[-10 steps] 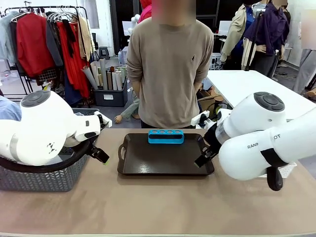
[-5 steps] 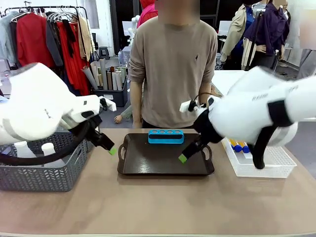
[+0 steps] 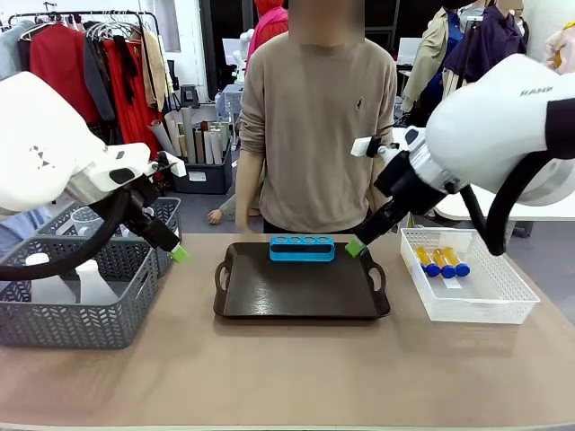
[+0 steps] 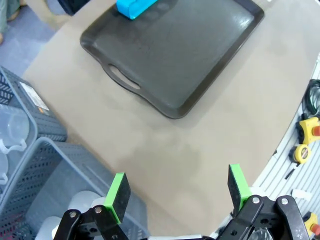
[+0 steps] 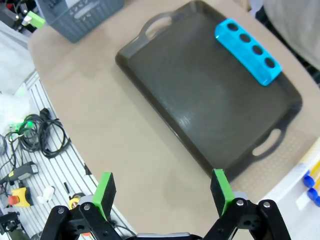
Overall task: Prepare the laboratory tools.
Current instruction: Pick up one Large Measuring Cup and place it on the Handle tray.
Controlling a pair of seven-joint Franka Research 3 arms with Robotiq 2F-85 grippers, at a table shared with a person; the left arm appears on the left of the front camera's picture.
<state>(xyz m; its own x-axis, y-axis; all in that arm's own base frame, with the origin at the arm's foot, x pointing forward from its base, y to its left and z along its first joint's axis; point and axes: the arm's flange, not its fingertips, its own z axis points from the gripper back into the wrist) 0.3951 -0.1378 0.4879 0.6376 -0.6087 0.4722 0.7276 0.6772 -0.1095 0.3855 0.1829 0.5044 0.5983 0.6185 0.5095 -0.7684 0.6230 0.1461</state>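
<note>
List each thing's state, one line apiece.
left gripper: open, empty
right gripper: open, empty
blue rack: four holes empty, standing on the tray
tubes: capped, lying in the white basket
flask: upright in the grey basket

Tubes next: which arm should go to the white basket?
Right. The right gripper hangs open near the white basket holding the tubes; the left gripper is across the tray, by the grey basket.
</note>
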